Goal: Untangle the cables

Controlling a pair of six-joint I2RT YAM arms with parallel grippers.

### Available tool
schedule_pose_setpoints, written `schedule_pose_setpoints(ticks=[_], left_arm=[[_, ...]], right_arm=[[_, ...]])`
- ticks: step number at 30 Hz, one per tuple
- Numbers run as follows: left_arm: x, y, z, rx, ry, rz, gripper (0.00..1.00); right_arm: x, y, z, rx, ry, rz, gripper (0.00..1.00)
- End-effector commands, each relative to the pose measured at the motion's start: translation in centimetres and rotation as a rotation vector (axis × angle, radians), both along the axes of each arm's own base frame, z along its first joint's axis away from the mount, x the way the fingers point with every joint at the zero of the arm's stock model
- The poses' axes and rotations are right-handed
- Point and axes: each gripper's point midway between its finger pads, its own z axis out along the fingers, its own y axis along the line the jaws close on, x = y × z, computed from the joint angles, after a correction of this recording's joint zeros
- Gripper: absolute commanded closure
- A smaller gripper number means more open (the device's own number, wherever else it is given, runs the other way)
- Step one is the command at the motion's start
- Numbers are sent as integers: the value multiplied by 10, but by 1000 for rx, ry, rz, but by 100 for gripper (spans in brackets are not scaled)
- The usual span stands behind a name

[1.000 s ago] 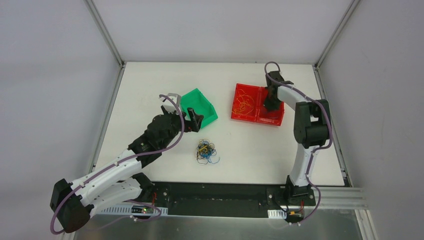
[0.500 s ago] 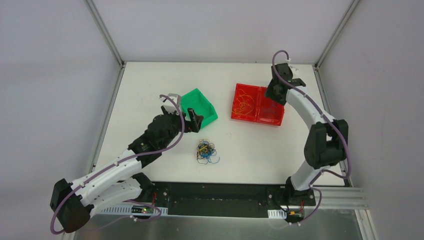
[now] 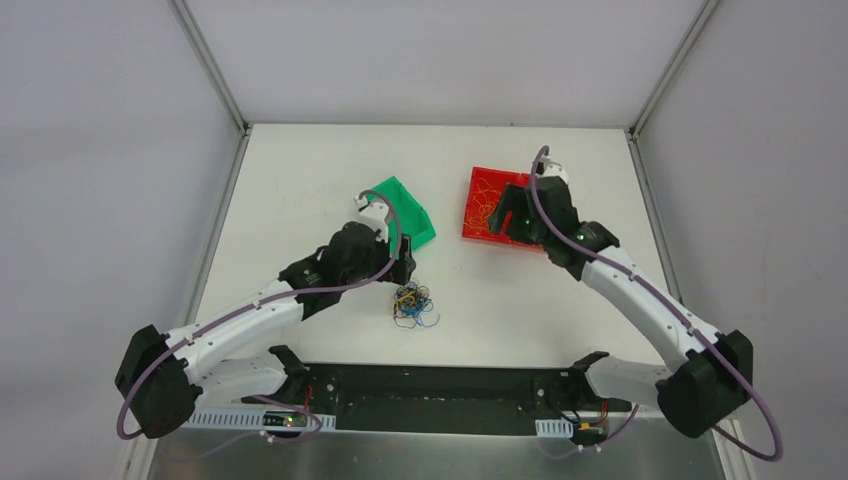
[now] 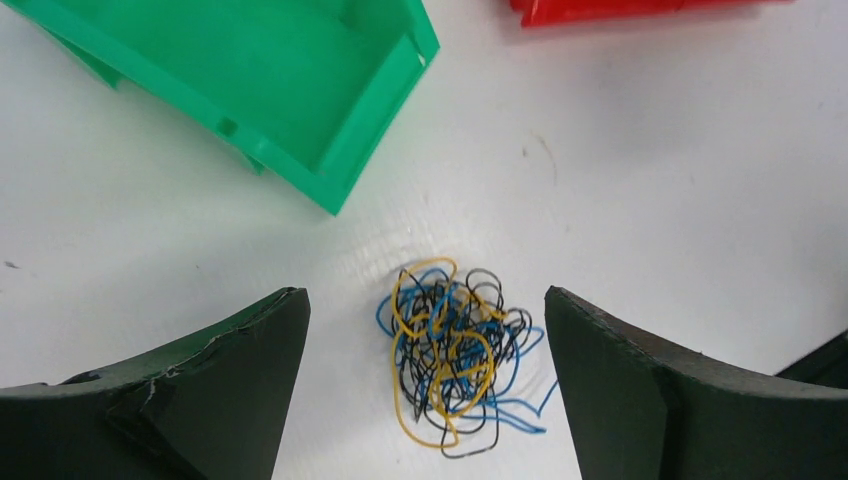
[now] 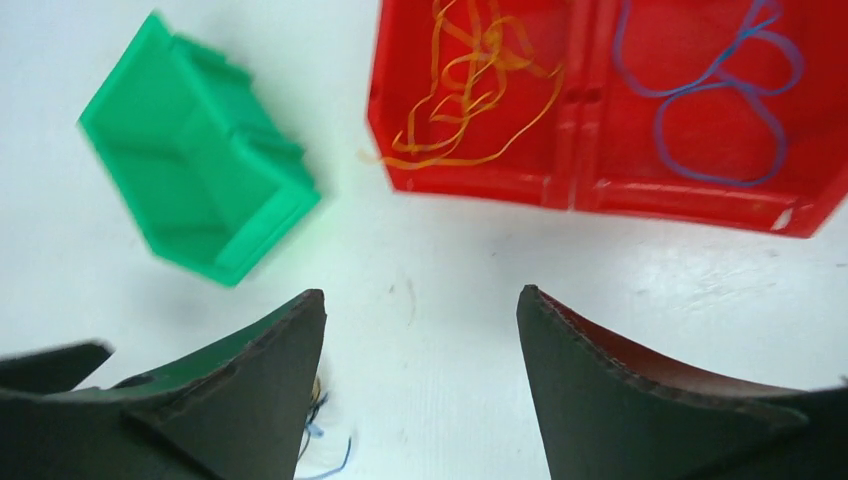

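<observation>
The cables form a small tangled ball (image 3: 412, 303) of yellow, blue and black wires on the white table, in front of the green bin. My left gripper (image 3: 402, 268) hovers well above the table, just behind the ball. In the left wrist view it stands open (image 4: 425, 296), the tangle (image 4: 455, 362) lying between its fingers and untouched. My right gripper (image 3: 512, 214) hangs over the near left part of the red bin. It is open and empty (image 5: 420, 292), with a bit of the tangle (image 5: 318, 440) showing past its left finger.
The red two-compartment bin (image 3: 470, 232) holds loose orange strands (image 5: 470, 90) on the left and blue strands (image 5: 715, 110) on the right. The green bin (image 3: 402, 195) sits tilted behind the left gripper and shows nothing inside (image 4: 260, 80). Metal frame posts border the table.
The right arm swung from the red bin's far right side toward its left front, and its gripper opened. The left arm moved down, toward the tangle.
</observation>
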Motion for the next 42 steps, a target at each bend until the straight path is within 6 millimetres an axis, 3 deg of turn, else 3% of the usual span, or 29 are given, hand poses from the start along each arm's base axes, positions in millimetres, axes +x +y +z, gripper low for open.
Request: schedule_pose_setpoints(ticks=[1, 3, 7, 12, 14, 16, 23, 28, 33, 38, 39, 42], left_arm=[[-26, -9, -21, 89, 76, -133, 10], [-36, -13, -35, 132, 124, -185, 12], [-54, -20, -63, 231, 217, -273, 21], [-63, -29, -79, 295, 299, -344, 44], [-66, -34, -79, 299, 316, -374, 76], [-64, -35, -72, 296, 294, -369, 100], [-64, -26, -1, 57, -11, -350, 100], [-74, -21, 34, -111, -183, -367, 100], [-78, -22, 45, -171, -233, -382, 100], [-81, -30, 45, -179, -217, -422, 100], [-84, -32, 46, -183, -216, -440, 100], [-88, -36, 48, -198, -216, -471, 100]], right_arm=[[-29, 35, 13, 146, -82, 170, 26], [-41, 46, 9, 195, -104, 238, 26], [-48, 44, -5, 177, -91, 255, 26], [-49, 42, -5, 166, -98, 253, 26], [-50, 43, -6, 170, -95, 259, 26], [-53, 47, -7, 186, -89, 287, 27], [-82, 100, -7, 290, -69, 564, 27], [-124, 149, 0, 290, -124, 840, 27], [-155, 165, 7, 288, -196, 982, 25], [-167, 172, 10, 303, -212, 1040, 27], [-165, 173, 8, 294, -212, 1031, 30], [-163, 174, 4, 277, -198, 1022, 71]])
